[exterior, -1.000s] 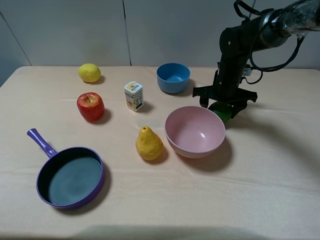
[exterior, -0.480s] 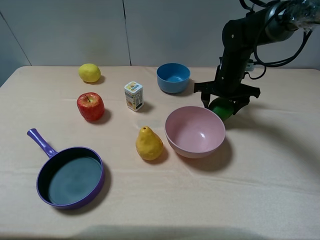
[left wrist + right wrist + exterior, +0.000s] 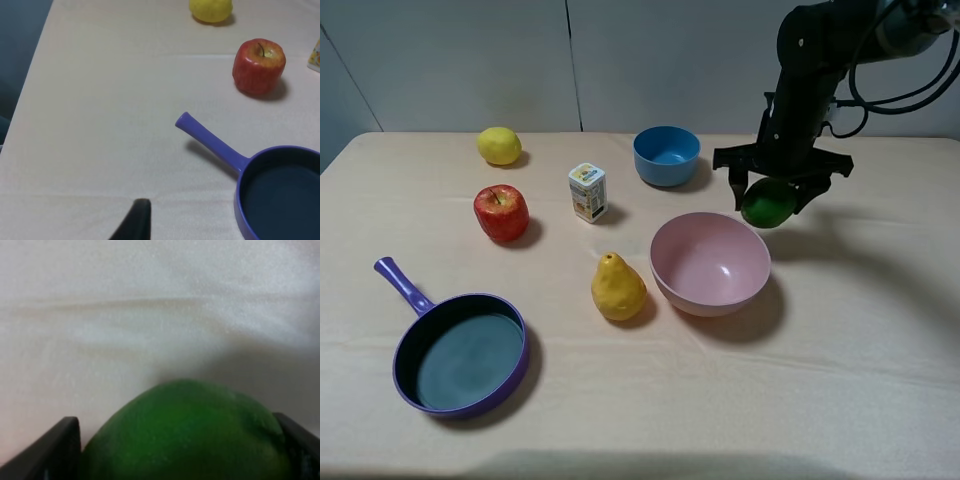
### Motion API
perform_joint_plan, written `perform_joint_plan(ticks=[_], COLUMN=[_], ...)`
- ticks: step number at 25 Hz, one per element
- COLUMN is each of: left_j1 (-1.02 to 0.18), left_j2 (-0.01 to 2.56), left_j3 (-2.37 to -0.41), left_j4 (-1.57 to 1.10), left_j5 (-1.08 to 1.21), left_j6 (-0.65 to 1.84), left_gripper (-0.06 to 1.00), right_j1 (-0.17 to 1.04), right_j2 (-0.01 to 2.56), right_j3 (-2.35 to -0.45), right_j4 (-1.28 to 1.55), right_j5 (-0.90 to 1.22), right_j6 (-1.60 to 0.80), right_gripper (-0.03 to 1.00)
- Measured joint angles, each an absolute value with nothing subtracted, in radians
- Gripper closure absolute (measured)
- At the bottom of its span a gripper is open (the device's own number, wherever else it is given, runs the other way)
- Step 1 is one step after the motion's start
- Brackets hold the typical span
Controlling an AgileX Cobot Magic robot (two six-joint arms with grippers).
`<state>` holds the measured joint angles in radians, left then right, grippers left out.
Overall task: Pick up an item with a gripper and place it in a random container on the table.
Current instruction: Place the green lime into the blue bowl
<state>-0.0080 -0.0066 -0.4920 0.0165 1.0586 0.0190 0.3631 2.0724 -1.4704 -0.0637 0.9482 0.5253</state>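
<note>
From my station, the wide desk [image 3: 880, 380] under its beige, slightly wrinkled cloth fills the high view. The black cabled right arm [image 3: 815, 70] reaches down over its far right part. Nearest me on the left lies the purple frying pan [image 3: 402, 352] with its dark inside, handle pointing to the far left. The large pink plastic bowl [image 3: 710, 265] sits right of centre. The small glossy blue bowl [image 3: 667, 155] stands beyond it, well apart. A yellow pear [image 3: 618, 288] stands upright just left of the pink bowl. A red apple [image 3: 501, 212] and a yellow lemon [image 3: 499, 146] lie farther back on the left, and a small white-and-yellow carton [image 3: 588, 192] stands between the apple and the blue bowl.

The round dark-green lime [image 3: 767, 203] is in the right pincer [image 3: 772, 203], whose black fingers are closed against both its sides. I read it as hanging clear of the cloth, just past the pink bowl's far right rim and to the right of the blue bowl.

Of the left pincer [image 3: 136, 224] I see only one black tip above bare cloth near the pan handle, so I cannot tell how wide it stands.
</note>
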Motion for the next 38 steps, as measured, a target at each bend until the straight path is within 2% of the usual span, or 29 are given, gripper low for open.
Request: perform_joint_plan(ticks=[10, 21, 33, 38], left_j1=[-0.008, -0.008, -0.008, -0.008], left_j2=[-0.007, -0.007, -0.007, -0.007], left_j3=[-0.492, -0.492, -0.492, -0.492], left_j4=[0.017, 0.017, 0.017, 0.017], left_j5=[1.059, 1.059, 1.059, 1.059], left_j6=[0.019, 0.019, 0.019, 0.019], left_gripper=[-0.02, -0.02, -0.02, -0.02], right_j1=[0.363, 0.363, 0.363, 0.400], right_j2=[2.040, 2.039, 2.085, 2.151], right_j3=[-1.482, -1.677, -1.839, -1.936], right_j4=[-0.021, -0.011, 0.076, 0.081], right_j5=[1.039, 1.207, 1.215, 1.215], right_j6=[0.473, 0.393, 0.358, 0.358], right_gripper=[0.43, 0.43, 0.43, 0.43])
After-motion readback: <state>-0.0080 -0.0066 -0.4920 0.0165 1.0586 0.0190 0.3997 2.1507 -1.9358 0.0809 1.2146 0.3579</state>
